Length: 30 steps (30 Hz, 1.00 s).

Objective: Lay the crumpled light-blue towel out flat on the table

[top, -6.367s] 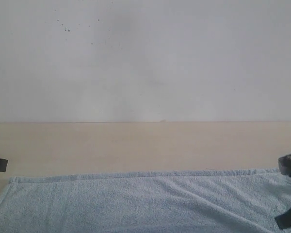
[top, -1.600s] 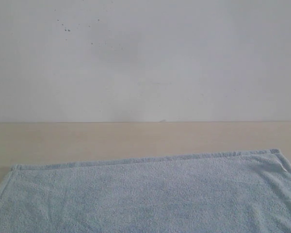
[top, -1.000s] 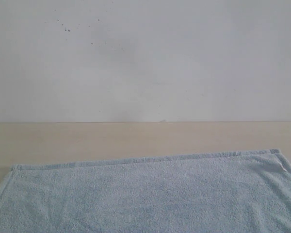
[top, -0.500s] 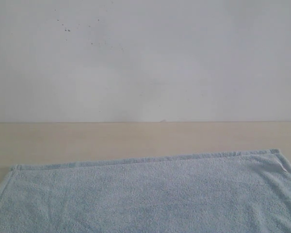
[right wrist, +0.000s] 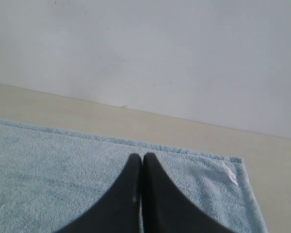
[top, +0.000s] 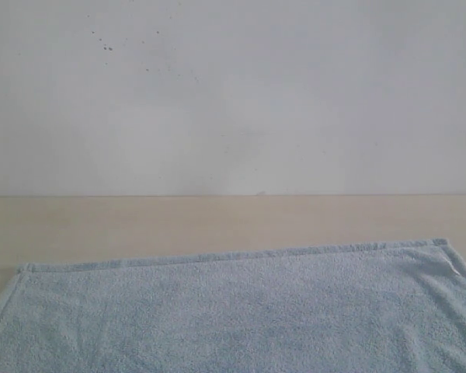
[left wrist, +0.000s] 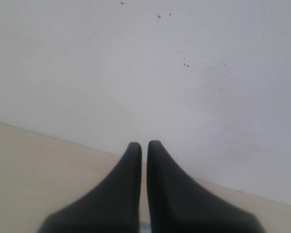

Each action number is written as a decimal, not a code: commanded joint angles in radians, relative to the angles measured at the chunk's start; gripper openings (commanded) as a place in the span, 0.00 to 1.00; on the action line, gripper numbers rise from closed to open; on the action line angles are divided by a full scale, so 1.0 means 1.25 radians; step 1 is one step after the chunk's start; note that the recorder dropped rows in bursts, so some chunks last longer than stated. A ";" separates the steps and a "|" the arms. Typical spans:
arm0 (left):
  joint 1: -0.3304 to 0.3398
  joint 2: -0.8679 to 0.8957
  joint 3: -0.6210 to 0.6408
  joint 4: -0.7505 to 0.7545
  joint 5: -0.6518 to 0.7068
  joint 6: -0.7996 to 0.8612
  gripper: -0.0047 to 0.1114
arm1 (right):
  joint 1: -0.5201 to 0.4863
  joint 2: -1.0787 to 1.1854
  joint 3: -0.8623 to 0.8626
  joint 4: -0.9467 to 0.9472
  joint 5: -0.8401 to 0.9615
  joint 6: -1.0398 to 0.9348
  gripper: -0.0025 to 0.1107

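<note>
In the left wrist view the left jaws are pressed tip to tip with nothing between them, raised over bare desk (left wrist: 34, 165) and facing the white wall (left wrist: 136, 63). In the exterior view the towel (top: 233, 311) lies on the desk and fills the lower part from 7 to 5 o'clock. Its far-left corner is at about 8 o'clock, and its hem climbs slightly to the far-right corner between 3 and 4 o'clock, beside a small white label (top: 454, 266). The visible part looks smooth and flat, but the near edge is out of view. The right jaws are likewise closed and empty, hanging above the cloth near the labelled corner. The terry cloth looks light, soft and limp. It should drape and bunch rather than slide as a sheet, and the pile ought to give good grip. If more tidying is needed, the stitched hem at a corner is the place to pinch, since it is firmer than the middle. Several seconds back both grippers showed at 9 and 3 o'clock, with the right one over the right-hand corner. Now neither shows there, that corner lies bare, and the towel has been still over the last second or so.
</note>
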 commanded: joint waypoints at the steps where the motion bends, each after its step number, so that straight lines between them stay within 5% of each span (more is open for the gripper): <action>1: -0.004 -0.003 0.003 -0.007 0.001 -0.005 0.07 | 0.001 -0.005 0.003 0.006 0.002 -0.004 0.02; 26: -0.004 -0.007 0.003 -0.007 0.001 -0.005 0.07 | 0.001 -0.005 0.003 0.006 -0.003 0.008 0.02; 30: -0.004 -0.057 0.003 -0.079 0.001 -0.005 0.07 | 0.001 -0.005 0.003 0.006 -0.003 0.008 0.02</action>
